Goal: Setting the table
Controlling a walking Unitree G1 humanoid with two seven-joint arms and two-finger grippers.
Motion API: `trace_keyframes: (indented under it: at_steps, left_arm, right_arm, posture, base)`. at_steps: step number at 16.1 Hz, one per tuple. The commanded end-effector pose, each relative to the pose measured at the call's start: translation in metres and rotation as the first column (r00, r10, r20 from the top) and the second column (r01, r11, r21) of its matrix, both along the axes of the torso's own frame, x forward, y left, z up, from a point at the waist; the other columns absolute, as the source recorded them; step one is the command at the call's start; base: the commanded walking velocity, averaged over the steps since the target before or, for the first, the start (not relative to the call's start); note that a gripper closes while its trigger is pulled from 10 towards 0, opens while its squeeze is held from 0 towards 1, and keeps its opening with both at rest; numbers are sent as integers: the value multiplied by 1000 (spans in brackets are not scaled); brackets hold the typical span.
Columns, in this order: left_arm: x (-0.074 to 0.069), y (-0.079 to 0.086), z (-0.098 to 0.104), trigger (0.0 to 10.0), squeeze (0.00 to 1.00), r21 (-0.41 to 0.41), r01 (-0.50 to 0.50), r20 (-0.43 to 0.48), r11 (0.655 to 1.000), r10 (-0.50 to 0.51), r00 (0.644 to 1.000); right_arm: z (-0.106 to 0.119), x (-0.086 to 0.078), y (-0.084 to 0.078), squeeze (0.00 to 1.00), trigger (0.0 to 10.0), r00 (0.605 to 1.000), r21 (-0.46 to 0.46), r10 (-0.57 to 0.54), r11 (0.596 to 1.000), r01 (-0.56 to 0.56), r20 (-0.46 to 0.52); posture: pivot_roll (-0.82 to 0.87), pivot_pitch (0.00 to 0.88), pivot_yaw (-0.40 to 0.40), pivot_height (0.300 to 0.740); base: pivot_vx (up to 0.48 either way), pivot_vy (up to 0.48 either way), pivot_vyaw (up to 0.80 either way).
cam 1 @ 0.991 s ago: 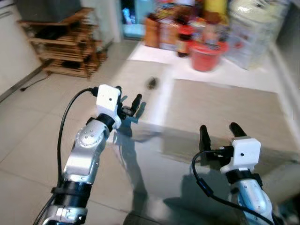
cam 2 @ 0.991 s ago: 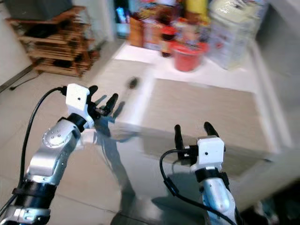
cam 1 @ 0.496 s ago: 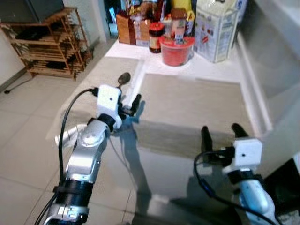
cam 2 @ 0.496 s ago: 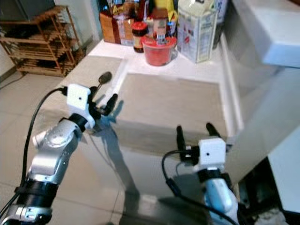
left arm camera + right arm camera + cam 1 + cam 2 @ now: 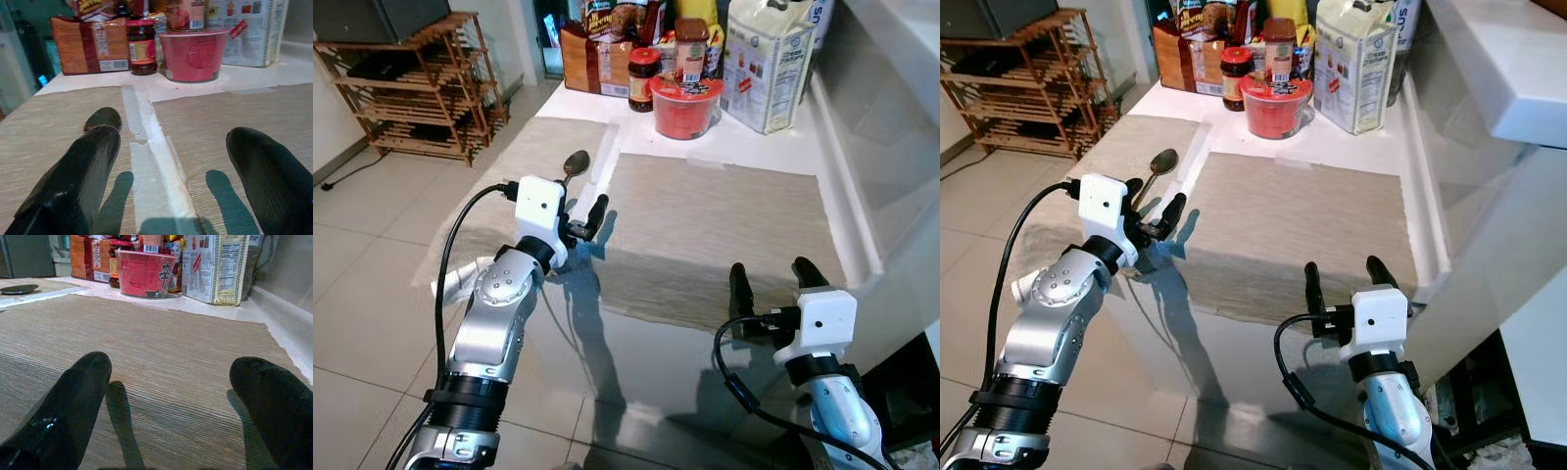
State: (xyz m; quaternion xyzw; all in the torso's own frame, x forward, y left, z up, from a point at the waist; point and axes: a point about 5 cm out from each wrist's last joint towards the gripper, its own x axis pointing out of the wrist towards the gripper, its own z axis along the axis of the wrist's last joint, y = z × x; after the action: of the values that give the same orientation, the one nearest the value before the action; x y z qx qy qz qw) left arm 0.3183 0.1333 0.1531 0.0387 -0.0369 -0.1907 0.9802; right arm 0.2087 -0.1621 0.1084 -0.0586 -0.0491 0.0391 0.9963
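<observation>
While both arms reached over the counter (image 5: 1351, 137):
Spoon (image 5: 1159, 166): on the left placemat (image 5: 524, 162), just ahead of the left hand (image 5: 1157, 217).
Long axis: bowl away, handle toward that hand.
Left hand: fingers spread, empty.
Right hand (image 5: 1342, 279): open, empty, well apart from the spoon.
Nearer arm: left.

Groceries cluster at twelve o'clock: a red instant-noodle tub (image 5: 686, 106) in front, a red-lidded jar (image 5: 643, 78) just beside it at its nine o'clock, and a brown printed carton (image 5: 590, 59) further that way. A tall white printed bag (image 5: 766, 64) stands at the tub's two o'clock. At ten o'clock, on the pale tiled floor (image 5: 362, 255), stands a slatted wooden rack (image 5: 421, 88) – a dark box (image 5: 382, 18) sits on top.
</observation>
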Motion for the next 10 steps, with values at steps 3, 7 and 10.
trace_keyframes:
  at_steps: [3, 7, 10]
  left_arm:
    - [-3, -4, 0, 10000, 0, 36, 16, 10, 999, -17, 1000]
    - [1, -9, 1, 10000, 0, 70, 30, -2, 997, -30, 1000]
    - [15, -17, 7, 10000, 0, 85, 41, -22, 996, -40, 999]
  right_arm:
    - [-2, -2, 0, 0, 10000, 1000, -7, 8, 1000, -8, -4]
    - [-2, -3, 1, 0, 10000, 1000, -4, 6, 1000, -6, -1]
    - [-3, -5, 3, 0, 10000, 1000, 0, 8, 1000, -8, -5]
  posture:
    - [-140, 15, 49, 736]
    - [-142, 14, 56, 736]
    - [-139, 14, 56, 736]
  base:
    - [0, 320, 0]
    - [0, 0, 0]
    - [0, 0, 0]
